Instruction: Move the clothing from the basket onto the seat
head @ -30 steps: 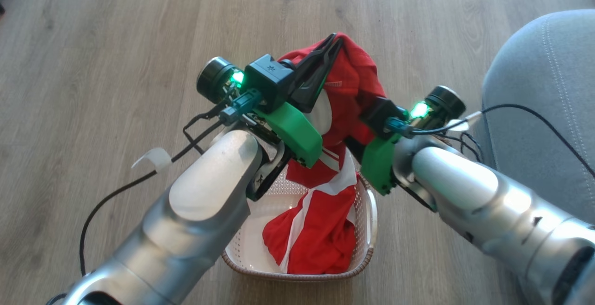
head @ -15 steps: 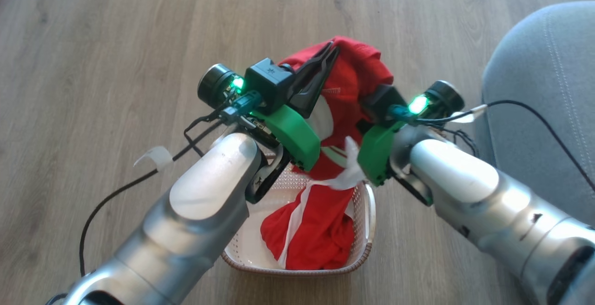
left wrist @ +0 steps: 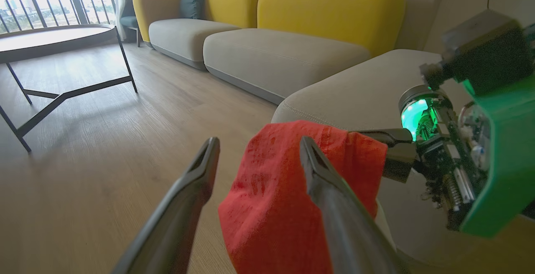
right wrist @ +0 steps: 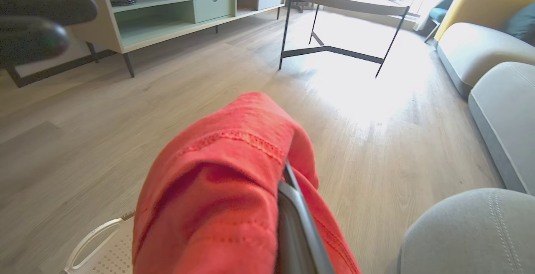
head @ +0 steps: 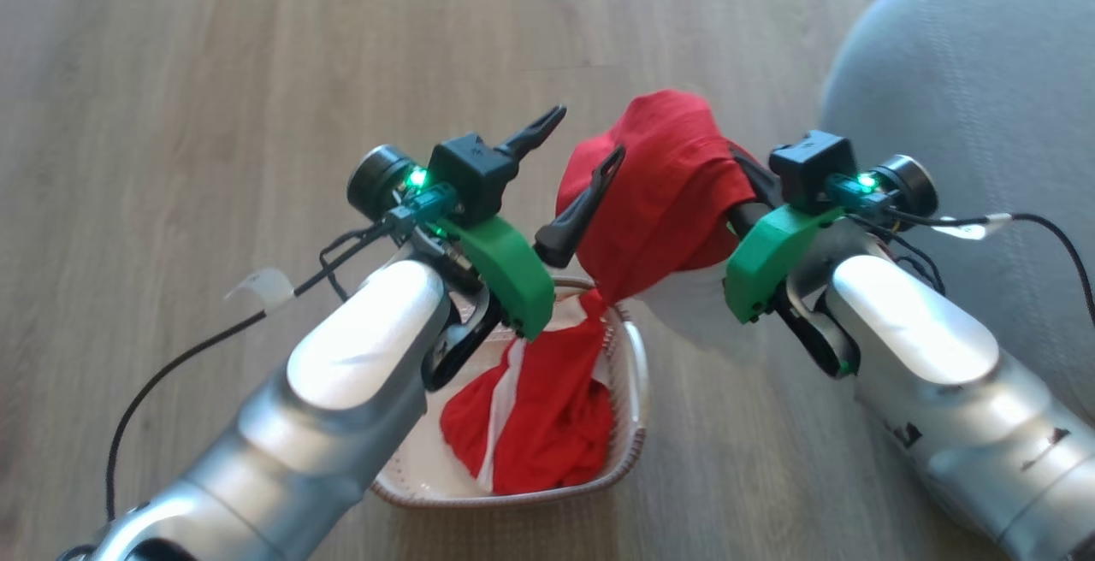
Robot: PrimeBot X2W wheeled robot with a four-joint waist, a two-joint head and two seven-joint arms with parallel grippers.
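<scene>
The right gripper (right wrist: 288, 190) is pinching the red clothing (head: 659, 193), which is draping over its fingers above the basket (head: 633, 373), lower end trailing inside. The left gripper (head: 588, 132) is hovering just beside the cloth, fingers spread. The grey seat (head: 967, 73) is lying to the right.

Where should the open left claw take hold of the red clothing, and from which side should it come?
Grip the clothing at its twisted neck just above the basket rim. There the fabric narrows to a rope thin enough for the open jaws. The left claw should probably come from the robot's left, its own side.
</scene>
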